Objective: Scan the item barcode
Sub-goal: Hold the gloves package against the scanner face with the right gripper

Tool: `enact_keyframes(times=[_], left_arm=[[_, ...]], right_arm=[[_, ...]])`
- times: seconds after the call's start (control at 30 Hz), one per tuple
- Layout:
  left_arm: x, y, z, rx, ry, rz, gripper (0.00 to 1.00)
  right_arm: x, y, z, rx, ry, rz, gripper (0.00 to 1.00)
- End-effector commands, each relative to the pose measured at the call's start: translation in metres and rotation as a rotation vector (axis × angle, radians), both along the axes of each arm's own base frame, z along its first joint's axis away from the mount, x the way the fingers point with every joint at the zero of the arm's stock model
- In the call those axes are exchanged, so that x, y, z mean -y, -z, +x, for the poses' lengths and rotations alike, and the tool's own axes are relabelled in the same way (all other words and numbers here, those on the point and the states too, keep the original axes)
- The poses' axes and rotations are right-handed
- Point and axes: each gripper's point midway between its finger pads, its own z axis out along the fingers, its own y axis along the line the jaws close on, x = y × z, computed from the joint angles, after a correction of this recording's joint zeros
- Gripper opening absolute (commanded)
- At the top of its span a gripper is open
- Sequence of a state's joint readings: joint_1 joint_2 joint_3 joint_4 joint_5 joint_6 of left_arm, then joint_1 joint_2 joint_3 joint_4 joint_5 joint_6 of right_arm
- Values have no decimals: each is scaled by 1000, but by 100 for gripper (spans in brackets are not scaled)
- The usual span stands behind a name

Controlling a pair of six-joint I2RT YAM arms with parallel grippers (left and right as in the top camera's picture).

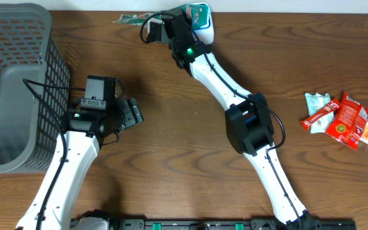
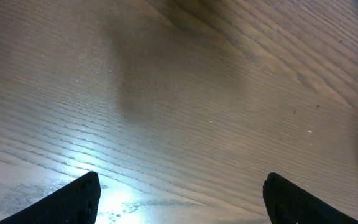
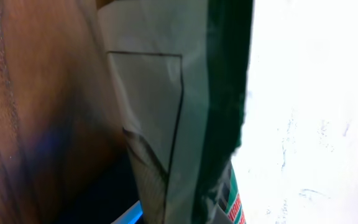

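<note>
While the green packet (image 1: 130,19) is apparently held at the far edge of the table (image 1: 171,166) by the clenched right gripper (image 1: 160,24), its long axis is seen running left to right. The white scanner (image 1: 201,16) is located just right of that gripper. The left gripper (image 1: 133,114) is spread wide and empty, well apart on the near left.
</note>
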State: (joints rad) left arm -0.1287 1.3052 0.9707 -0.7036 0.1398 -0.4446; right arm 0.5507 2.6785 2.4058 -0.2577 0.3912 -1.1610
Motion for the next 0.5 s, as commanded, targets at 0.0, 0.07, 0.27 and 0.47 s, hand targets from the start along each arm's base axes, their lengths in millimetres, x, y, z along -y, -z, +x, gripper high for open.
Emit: enact_keyframes(times=[0.0,0.07,0.27,0.47], left_arm=[[-2,0,1,0,-4,10,85],[-2,0,1,0,-4,10,85],[-2,0,1,0,-4,10,85],[-2,0,1,0,-4,10,85]], right_arm=[[8,-65,4,77,27,109,1],[16,-65,8,72,43,130,1],[28,-62,13,45,48,175,1],[20,-83,8,74,27,173,1]])
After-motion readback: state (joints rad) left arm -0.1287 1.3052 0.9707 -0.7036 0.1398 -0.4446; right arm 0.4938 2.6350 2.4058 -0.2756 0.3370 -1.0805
